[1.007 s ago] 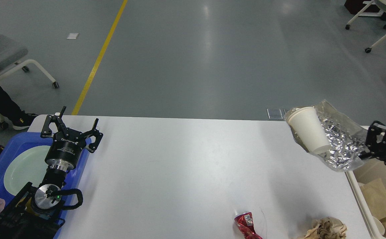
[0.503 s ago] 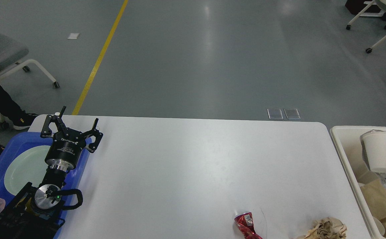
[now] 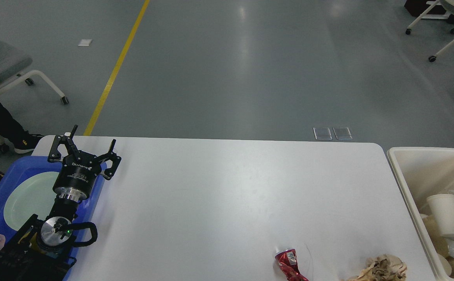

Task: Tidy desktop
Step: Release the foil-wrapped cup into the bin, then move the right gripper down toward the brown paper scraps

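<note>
Left end effector (image 3: pixel 82 150) spread wide

Black left arm (image 3: pixel 55 218), built from chunky cylindrical sections, seen from the robot's own head. Two-finger left gripper (image 3: pixel 83 150) in matte black, each finger a set of pinned links dotted with small screws. Round black wrist housing (image 3: pixel 76 175) printed with a white brand name in capitals and smaller white lettering below. Polished silver ring (image 3: pixel 68 194) under that housing. Brushed-metal disc (image 3: pixel 54 231) lower down, with a tiny green light near its right edge. Black cable (image 3: pixel 88 234) looped beside the disc. Angular black bracket (image 3: pixel 24 257) at the base, with a glimpse of yellow.
</note>
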Action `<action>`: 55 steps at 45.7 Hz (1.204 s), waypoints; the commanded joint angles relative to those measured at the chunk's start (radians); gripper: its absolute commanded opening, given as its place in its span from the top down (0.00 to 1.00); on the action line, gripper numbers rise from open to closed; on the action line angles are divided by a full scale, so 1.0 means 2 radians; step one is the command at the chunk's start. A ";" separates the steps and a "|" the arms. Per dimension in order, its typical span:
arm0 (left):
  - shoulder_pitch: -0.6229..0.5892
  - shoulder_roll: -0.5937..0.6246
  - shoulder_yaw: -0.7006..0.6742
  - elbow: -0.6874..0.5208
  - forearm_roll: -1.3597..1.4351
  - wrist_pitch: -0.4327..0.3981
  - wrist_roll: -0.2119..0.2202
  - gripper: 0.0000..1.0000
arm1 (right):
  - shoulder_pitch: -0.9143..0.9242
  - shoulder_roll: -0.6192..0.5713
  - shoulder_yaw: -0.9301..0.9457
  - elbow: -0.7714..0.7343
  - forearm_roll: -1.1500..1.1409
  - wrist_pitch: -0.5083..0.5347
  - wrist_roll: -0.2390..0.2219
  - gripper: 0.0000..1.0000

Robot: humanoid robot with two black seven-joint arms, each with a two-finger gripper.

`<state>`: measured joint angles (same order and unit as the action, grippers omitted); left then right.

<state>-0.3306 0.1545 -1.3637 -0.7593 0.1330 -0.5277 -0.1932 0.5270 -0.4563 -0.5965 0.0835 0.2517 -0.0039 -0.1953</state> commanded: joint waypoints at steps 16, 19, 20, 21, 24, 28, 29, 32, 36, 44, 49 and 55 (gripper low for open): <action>0.000 0.000 0.000 0.000 -0.001 0.000 0.000 0.01 | -0.005 0.018 -0.002 -0.010 -0.005 -0.036 -0.004 0.00; 0.000 0.000 0.000 0.000 -0.001 0.000 -0.001 0.01 | -0.006 0.018 -0.002 -0.007 -0.005 -0.036 -0.004 0.00; 0.000 0.000 0.000 0.000 -0.001 0.000 0.000 0.01 | -0.005 0.017 -0.002 -0.007 -0.005 -0.036 -0.004 0.00; 0.000 0.000 0.000 0.000 -0.001 0.000 0.000 0.01 | -0.006 0.017 -0.002 -0.007 -0.005 -0.036 -0.003 0.00; 0.000 0.000 0.000 0.000 -0.001 0.000 0.000 0.01 | -0.006 0.017 -0.002 -0.005 -0.006 -0.036 -0.004 0.00; 0.000 0.000 0.000 0.000 -0.001 0.000 0.000 0.01 | -0.005 0.015 -0.002 -0.003 -0.006 -0.036 -0.004 0.00; 0.000 0.000 0.000 0.000 -0.001 0.000 0.000 0.01 | -0.004 0.015 -0.002 -0.003 -0.006 -0.036 -0.004 0.00; 0.000 0.000 0.000 0.000 0.000 0.000 0.000 0.01 | -0.003 0.015 -0.002 -0.003 -0.006 -0.036 -0.004 0.00; 0.000 0.000 0.000 0.000 -0.001 0.000 0.000 0.01 | -0.002 0.015 -0.007 -0.003 -0.009 -0.034 -0.004 0.00; 0.000 0.000 0.000 0.000 -0.001 0.000 0.000 0.01 | 0.043 0.016 -0.085 0.013 -0.039 -0.005 -0.006 0.00; 0.000 0.000 0.000 0.000 -0.001 0.000 0.000 0.01 | 0.097 0.006 -0.152 0.062 -0.066 0.025 -0.007 0.00; 0.000 0.000 0.000 0.000 -0.001 0.000 0.000 0.01 | 0.180 -0.014 -0.225 0.148 -0.103 0.048 -0.007 0.00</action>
<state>-0.3313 0.1550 -1.3637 -0.7593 0.1321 -0.5277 -0.1935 0.7598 -0.4527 -0.9295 0.2387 0.1032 0.0518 -0.2084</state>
